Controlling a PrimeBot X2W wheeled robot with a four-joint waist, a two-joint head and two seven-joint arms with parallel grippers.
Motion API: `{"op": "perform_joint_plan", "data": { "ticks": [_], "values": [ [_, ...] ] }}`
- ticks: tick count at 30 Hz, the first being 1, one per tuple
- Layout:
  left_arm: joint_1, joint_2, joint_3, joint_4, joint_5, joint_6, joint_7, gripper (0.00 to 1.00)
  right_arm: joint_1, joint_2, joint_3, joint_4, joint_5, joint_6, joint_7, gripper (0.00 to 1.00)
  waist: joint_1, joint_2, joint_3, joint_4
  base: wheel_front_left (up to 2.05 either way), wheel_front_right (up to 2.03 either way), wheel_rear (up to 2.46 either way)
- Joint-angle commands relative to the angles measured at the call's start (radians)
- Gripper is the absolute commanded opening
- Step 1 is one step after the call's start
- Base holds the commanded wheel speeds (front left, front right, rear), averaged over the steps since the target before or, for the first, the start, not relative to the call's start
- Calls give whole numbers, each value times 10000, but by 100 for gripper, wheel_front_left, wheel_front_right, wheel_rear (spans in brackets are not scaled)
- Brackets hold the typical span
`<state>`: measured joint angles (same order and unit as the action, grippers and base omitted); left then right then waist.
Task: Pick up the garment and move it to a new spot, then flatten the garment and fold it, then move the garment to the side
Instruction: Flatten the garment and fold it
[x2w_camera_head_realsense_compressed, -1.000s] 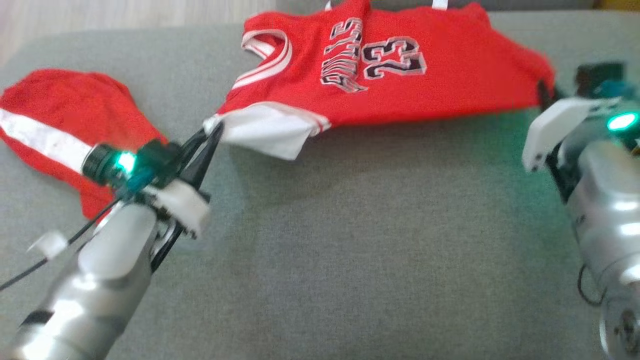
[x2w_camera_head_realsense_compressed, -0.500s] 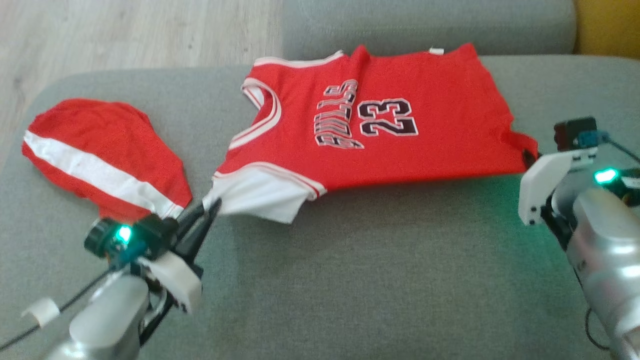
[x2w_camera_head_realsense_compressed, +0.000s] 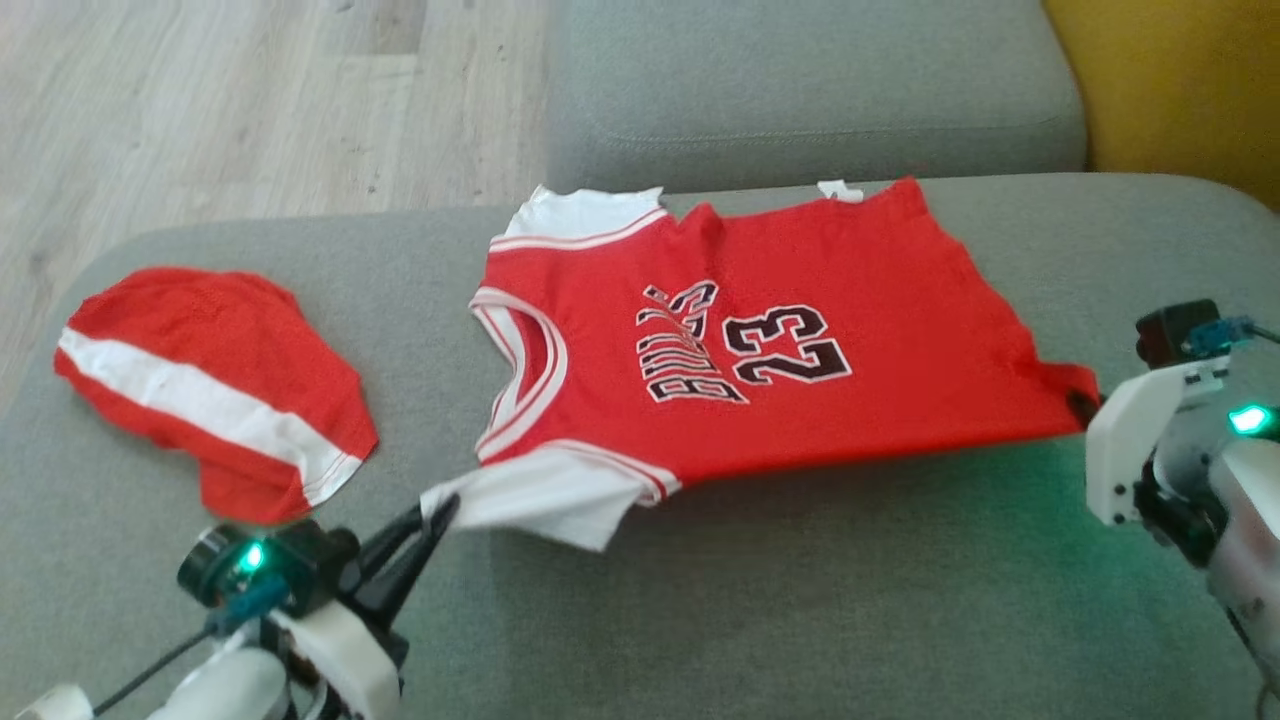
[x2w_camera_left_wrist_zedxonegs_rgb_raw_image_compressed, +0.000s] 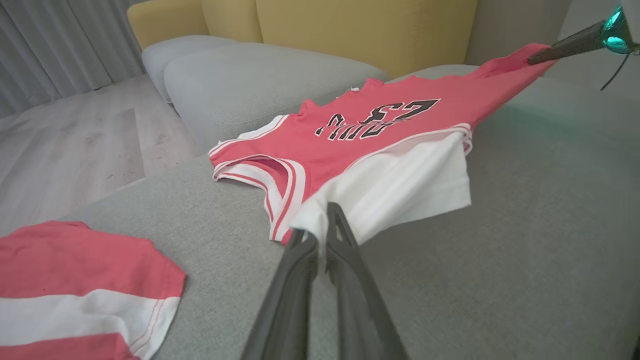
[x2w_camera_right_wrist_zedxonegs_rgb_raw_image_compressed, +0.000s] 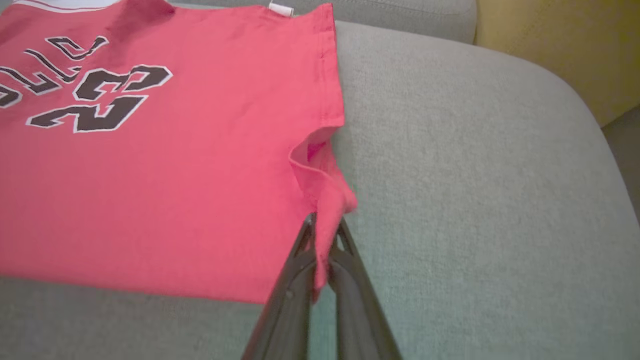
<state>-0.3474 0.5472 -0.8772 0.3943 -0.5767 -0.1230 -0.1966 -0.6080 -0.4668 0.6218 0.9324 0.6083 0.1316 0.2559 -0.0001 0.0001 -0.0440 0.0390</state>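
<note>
At the far left of the grey seat cushion (x2w_camera_head_realsense_compressed: 760, 620), a second red cloth with a broad white stripe (x2w_camera_head_realsense_compressed: 210, 390) lies crumpled by itself, well apart from the jersey. Pale wooden floor (x2w_camera_head_realsense_compressed: 200, 100) shows beyond the cushion's rounded edge.

Just right of that cloth and nearer the robot, the left gripper (x2w_camera_head_realsense_compressed: 437, 510) points up and to the right. Its two dark fingers are pressed together on the outer corner of the jersey's white sleeve (x2w_camera_head_realsense_compressed: 540, 495). In the left wrist view the fingertips (x2w_camera_left_wrist_zedxonegs_rgb_raw_image_compressed: 334, 212) pinch a fold of that white fabric, which lifts slightly off the cushion.

The red jersey (x2w_camera_head_realsense_compressed: 900, 350) is spread across the middle of the seat, front side up. Its neck opening faces the left and its hem the right. The black lettering and the number 23 run sideways across the chest. Its far edge lies close to the grey back cushion (x2w_camera_head_realsense_compressed: 800, 90), where the other white sleeve peeks out.

At the right, the right gripper (x2w_camera_head_realsense_compressed: 1083, 405) holds the near corner of the hem. In the right wrist view its fingers (x2w_camera_right_wrist_zedxonegs_rgb_raw_image_compressed: 300, 280) are closed tight on a bunched tab of red fabric. The near edge of the jersey runs between the two grips. Yellow upholstery (x2w_camera_head_realsense_compressed: 1180, 80) fills the upper right corner.
</note>
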Motion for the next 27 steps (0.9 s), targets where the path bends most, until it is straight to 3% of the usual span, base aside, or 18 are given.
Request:
{"op": "perform_joint_plan", "data": {
  "ticks": [1, 6, 11, 18, 27],
  "values": [
    [-249, 551, 393, -263, -92, 99, 30, 0, 52, -382, 128, -268, 145, -9, 71, 0, 1, -1, -66, -66, 0, 0, 0],
    [496, 1141, 285, -1810, -422, 332, 771, 0, 797, -1256, 672, -1492, 1253, -9, 1251, 0, 1, -1, -151, -202, 0, 0, 0],
    [643, 1435, 347, -2623, -541, 622, 1180, 0, 937, -1728, 674, -2358, 1511, -9, 1265, 0, 1, -1, -27, -332, 0, 0, 0],
    [-24, 1570, 465, -2817, -420, 659, 1590, 0, 640, -1678, 495, -2556, 1463, -9, 1524, 0, 1, -1, 373, -344, 0, 0, 0],
    [-1753, 1304, 311, -1798, -337, 176, 2283, 0, -470, -1237, 265, -2144, 845, -9, 2160, 0, 1, -1, 1558, -221, 0, 0, 0]
  ]
}}
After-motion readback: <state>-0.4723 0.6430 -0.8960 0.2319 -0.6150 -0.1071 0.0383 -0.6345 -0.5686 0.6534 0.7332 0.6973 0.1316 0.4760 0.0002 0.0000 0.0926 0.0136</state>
